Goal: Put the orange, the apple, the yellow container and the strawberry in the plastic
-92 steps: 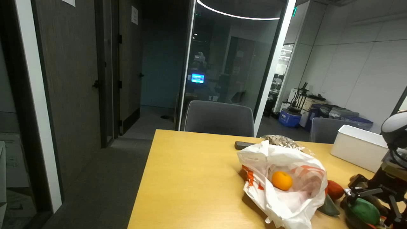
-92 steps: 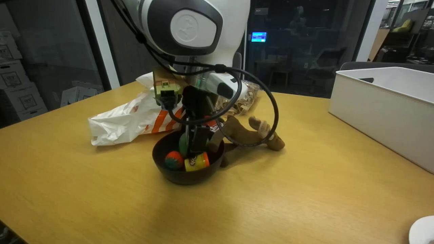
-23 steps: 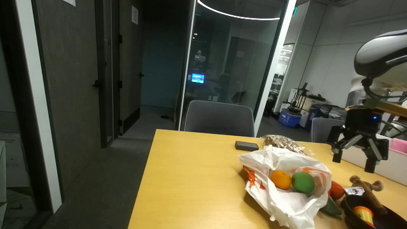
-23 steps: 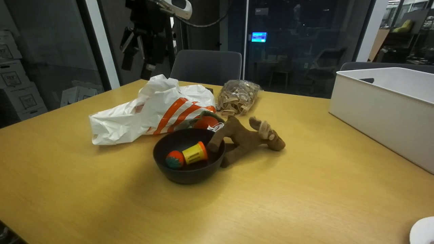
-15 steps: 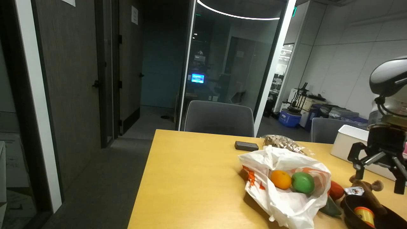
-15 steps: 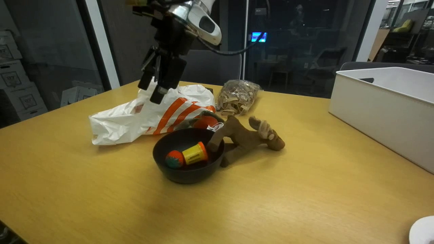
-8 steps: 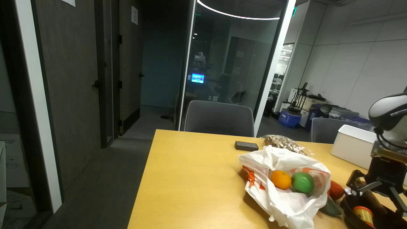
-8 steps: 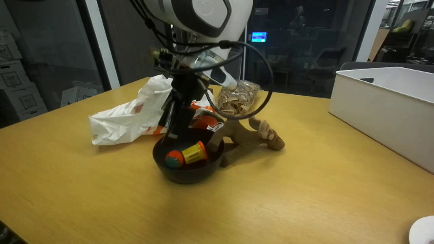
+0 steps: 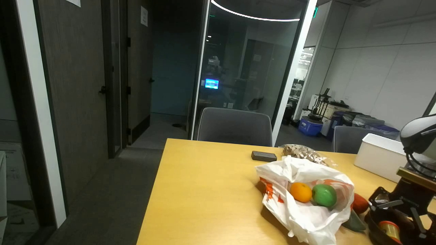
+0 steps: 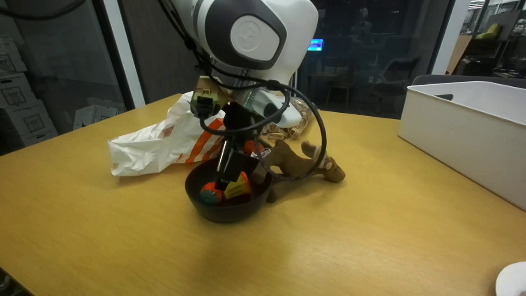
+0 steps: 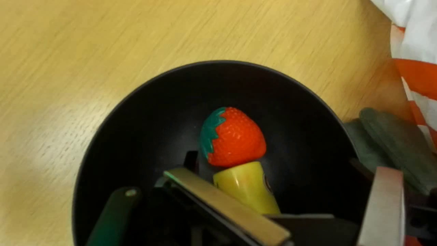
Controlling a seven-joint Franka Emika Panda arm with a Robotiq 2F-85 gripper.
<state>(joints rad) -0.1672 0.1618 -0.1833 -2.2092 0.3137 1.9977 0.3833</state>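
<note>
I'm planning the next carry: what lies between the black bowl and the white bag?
In the wrist view, a grey-green object lies between bowl and bag; an exterior view also shows a red object there.

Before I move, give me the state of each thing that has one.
Black bowl: upright on the table.
Plastic bag: mouth open.
Gripper: open, at the bowl.
Orange: in the bag.
Green apple: in the bag.
Yellow container: in the bowl, partly hidden.
Strawberry: in the bowl.
Plush moose: one leg in the bowl.
</note>
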